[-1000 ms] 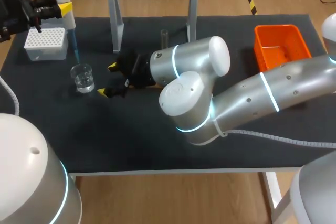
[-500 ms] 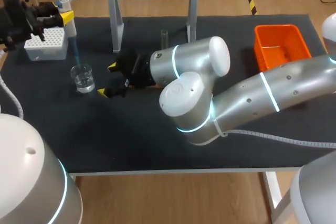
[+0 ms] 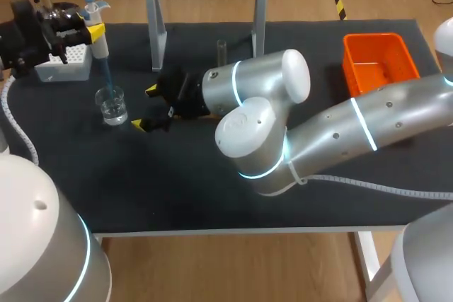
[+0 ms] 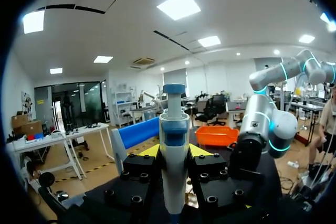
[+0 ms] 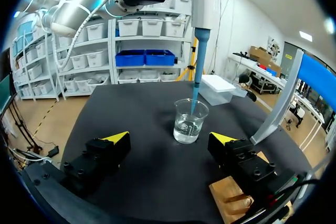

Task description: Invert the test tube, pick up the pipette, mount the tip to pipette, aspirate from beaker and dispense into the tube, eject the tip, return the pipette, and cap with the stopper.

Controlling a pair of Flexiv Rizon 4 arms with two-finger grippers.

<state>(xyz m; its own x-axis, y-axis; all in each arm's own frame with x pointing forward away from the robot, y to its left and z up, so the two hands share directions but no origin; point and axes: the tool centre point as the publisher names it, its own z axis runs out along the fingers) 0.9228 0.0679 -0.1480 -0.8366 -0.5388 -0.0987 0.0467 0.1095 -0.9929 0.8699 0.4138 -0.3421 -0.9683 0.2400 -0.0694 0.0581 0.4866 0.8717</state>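
Head view: left fingers (image 3: 95,31) clamp the upright pipette (image 3: 99,44), its blue tip (image 3: 106,76) inside the beaker (image 3: 112,106), while right fingers (image 3: 151,90) stand apart nearby.

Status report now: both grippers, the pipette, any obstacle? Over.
Left gripper shut on pipette. Its tip inside beaker. Right gripper open near beaker, not touching.

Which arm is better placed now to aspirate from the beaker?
Left. The left gripper is shut on the pipette, whose blue tip points down into the beaker. The right gripper stands open and empty near the beaker.
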